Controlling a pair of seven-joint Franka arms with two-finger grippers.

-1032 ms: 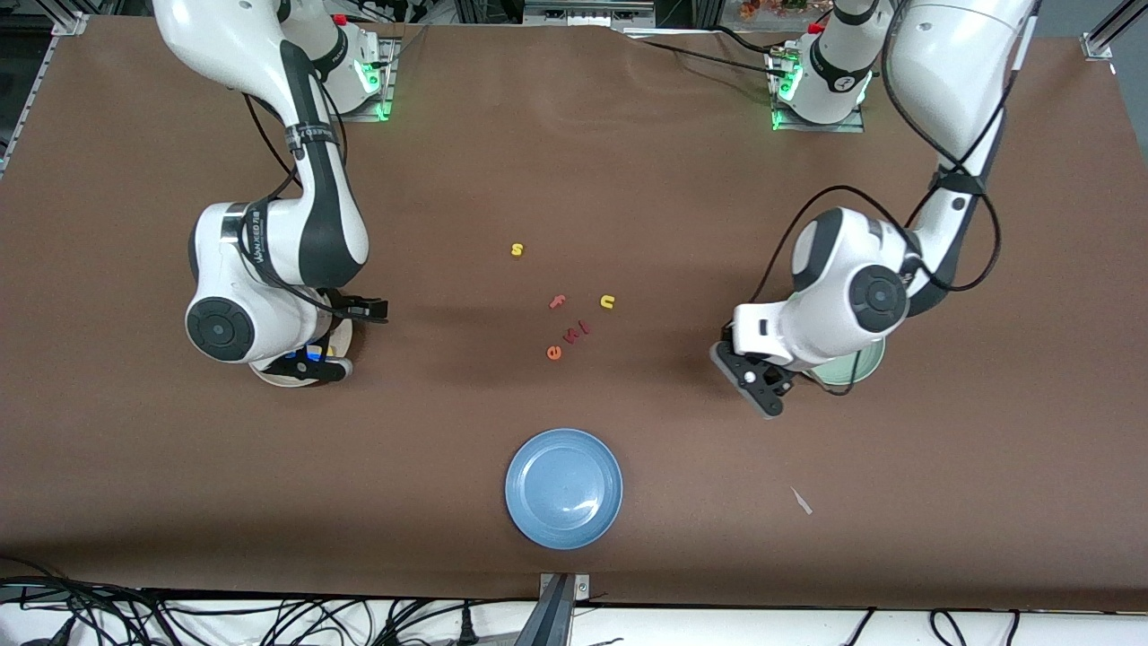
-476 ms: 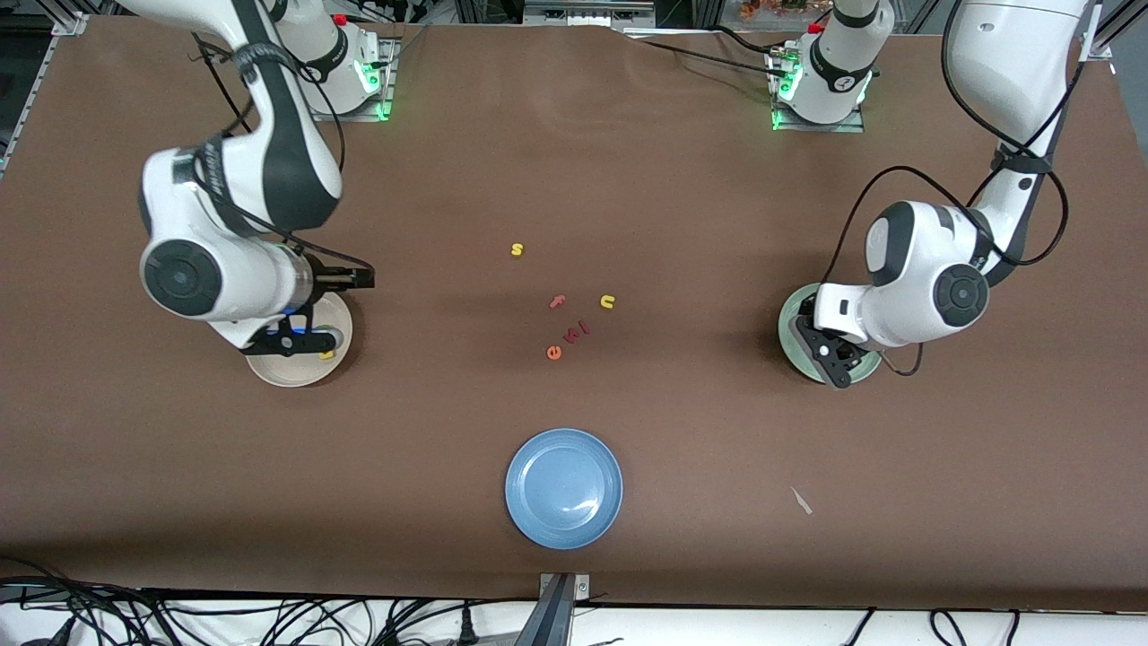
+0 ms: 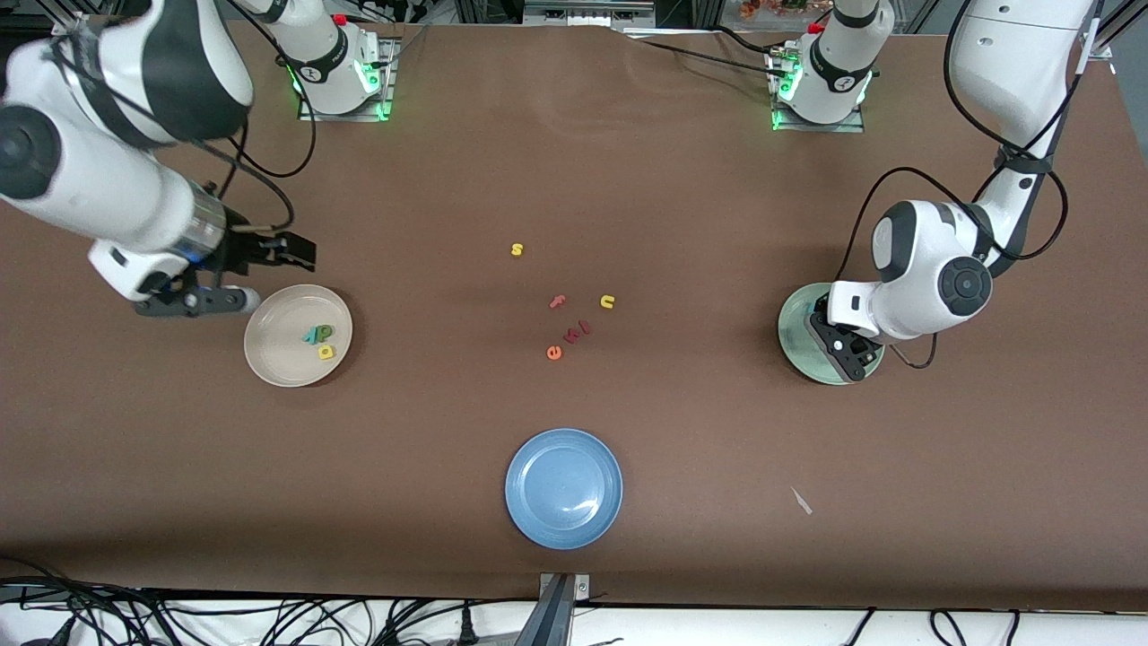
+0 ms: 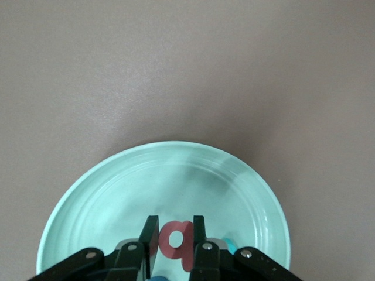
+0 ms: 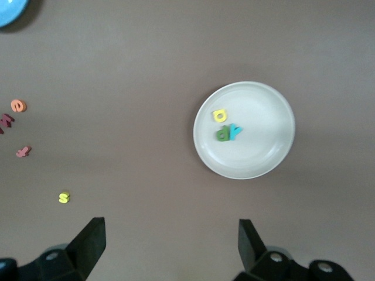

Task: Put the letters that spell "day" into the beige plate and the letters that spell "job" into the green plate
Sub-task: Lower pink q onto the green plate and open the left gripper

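Observation:
The beige plate (image 3: pixel 273 359) holds the green "d" (image 3: pixel 311 336), the teal "y" (image 3: pixel 323 333) and the yellow "a" (image 3: pixel 326 353); the right wrist view shows all three in the plate (image 5: pixel 263 152). My right gripper (image 3: pixel 193 302) hangs open and empty, high over the table beside that plate, toward the right arm's end. My left gripper (image 3: pixel 843 352) is low over the green plate (image 3: pixel 794 334), shut on the salmon-red "b" (image 4: pixel 176 240). A teal bit (image 4: pixel 232 246) and a blue bit lie in the plate, mostly hidden by the fingers.
Loose letters lie mid-table: a yellow "s" (image 3: pixel 517 249), a pink "f" (image 3: pixel 557 301), a yellow "u" (image 3: pixel 607 301), an orange "e" (image 3: pixel 554 353) and dark red pieces (image 3: pixel 578 331). A blue plate (image 3: pixel 563 487) sits nearer the front camera. A small pale scrap (image 3: pixel 801 501) lies beside it.
The right arm rose off the beige plate and swung toward its end of the table, uncovering the three letters. The left gripper carried the red "b" over the green plate.

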